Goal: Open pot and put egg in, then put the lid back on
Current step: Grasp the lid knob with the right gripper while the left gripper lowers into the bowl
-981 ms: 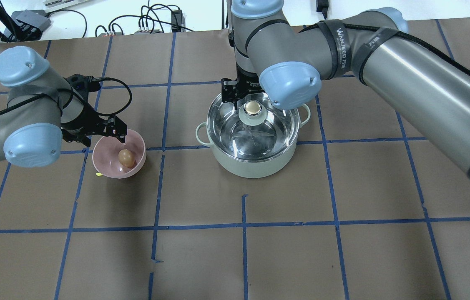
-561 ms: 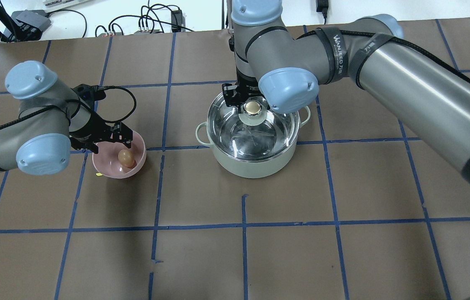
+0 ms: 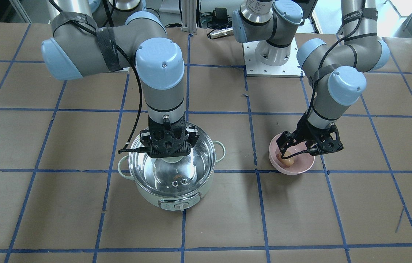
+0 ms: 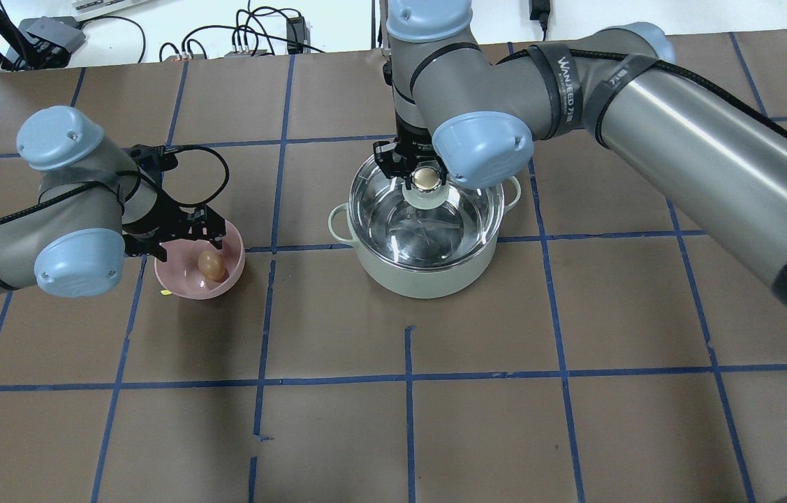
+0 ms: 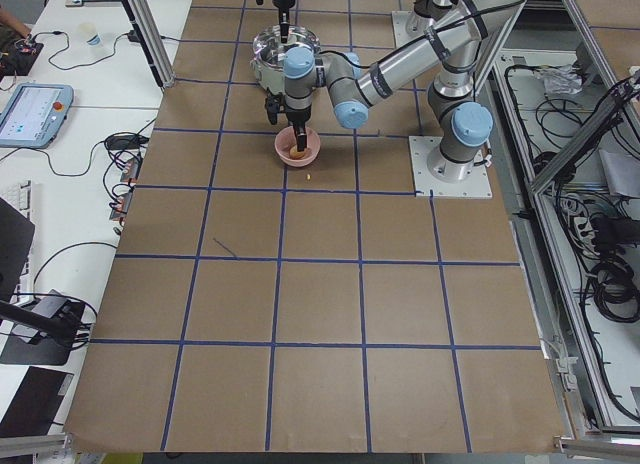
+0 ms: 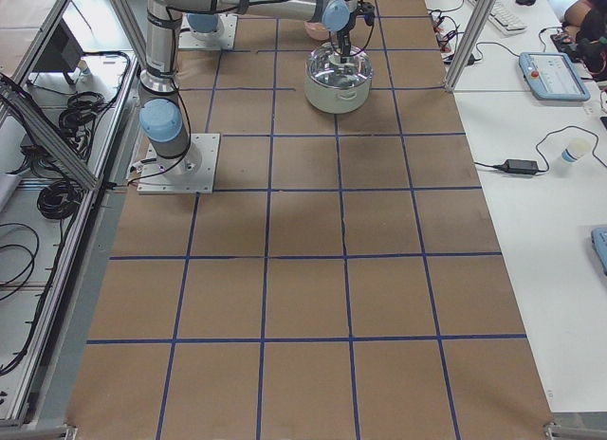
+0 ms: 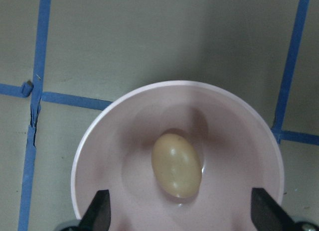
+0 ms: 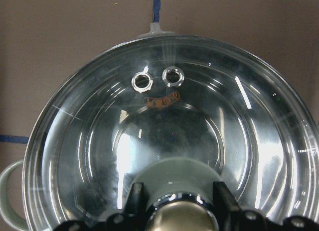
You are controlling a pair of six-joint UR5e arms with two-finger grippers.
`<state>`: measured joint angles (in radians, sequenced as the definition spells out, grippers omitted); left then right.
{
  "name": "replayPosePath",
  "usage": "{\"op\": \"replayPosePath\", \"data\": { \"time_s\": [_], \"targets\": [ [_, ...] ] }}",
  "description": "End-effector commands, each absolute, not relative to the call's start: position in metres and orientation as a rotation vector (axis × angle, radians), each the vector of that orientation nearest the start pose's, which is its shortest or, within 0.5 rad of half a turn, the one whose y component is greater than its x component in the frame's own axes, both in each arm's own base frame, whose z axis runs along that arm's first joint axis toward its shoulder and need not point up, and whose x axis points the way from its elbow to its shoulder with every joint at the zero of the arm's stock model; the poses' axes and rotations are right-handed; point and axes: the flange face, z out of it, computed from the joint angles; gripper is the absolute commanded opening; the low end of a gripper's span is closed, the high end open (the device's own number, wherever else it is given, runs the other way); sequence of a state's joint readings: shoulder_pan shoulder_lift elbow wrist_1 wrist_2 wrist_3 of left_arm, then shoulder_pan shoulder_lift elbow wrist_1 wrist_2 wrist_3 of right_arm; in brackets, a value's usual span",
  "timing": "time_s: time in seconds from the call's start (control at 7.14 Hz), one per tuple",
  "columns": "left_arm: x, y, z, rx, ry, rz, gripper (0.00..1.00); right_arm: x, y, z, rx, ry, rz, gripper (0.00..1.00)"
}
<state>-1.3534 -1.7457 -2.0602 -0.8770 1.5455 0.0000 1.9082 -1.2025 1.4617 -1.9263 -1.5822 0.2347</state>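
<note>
The mint-green pot (image 4: 428, 278) stands mid-table with the clear glass lid (image 4: 438, 227) resting on it. My right gripper (image 4: 422, 175) has closed on the lid's cream-topped knob (image 4: 425, 179); the right wrist view shows its fingers (image 8: 135, 198) either side of the knob, with the two vent holes (image 8: 141, 82) beyond. The brown egg (image 4: 211, 264) lies in a pink bowl (image 4: 184, 288). My left gripper (image 4: 201, 239) is open just above the bowl. In the left wrist view its fingertips (image 7: 99, 211) flank the egg (image 7: 176, 164).
Brown table with a blue tape grid (image 4: 407, 377). Cables and boxes (image 4: 253, 35) lie beyond the far edge. The right arm's forearm (image 4: 700, 154) spans the table's right half above the surface. A small yellow scrap (image 4: 165, 293) lies by the bowl.
My left gripper moved slightly down over the egg. My right gripper settled slightly lower and closed on the lid knob. The lid and egg have not moved.
</note>
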Motion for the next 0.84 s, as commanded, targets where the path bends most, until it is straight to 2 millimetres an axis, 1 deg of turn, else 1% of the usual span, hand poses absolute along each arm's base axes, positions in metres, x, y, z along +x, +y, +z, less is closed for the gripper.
{"op": "replayPosePath", "data": {
  "time_s": [0.0,0.14,0.28,0.42,0.56,0.7],
  "targets": [
    [-0.029,-0.495,0.22,-0.42,3.115,-0.037,0.98,0.332,-0.559,0.447,-0.152,3.108,-0.188,0.13],
    [-0.036,-0.494,0.218,-0.437,3.109,-0.038,0.98,0.301,-0.555,0.475,-0.092,3.12,-0.188,0.13],
    [-0.041,-0.496,0.216,-0.482,3.104,-0.051,0.98,0.226,-0.561,0.504,0.075,3.121,-0.176,0.13],
    [-0.051,-0.496,0.213,-0.567,3.089,-0.043,0.98,0.157,-0.556,0.524,0.198,3.125,-0.151,0.13],
    [-0.05,-0.499,0.212,-0.562,3.083,-0.043,0.98,0.116,-0.551,0.52,0.257,3.128,-0.114,0.13],
    [-0.048,-0.5,0.214,-0.561,3.06,-0.051,0.98,0.114,-0.534,0.516,0.255,3.13,-0.097,0.13]
  ]
}}
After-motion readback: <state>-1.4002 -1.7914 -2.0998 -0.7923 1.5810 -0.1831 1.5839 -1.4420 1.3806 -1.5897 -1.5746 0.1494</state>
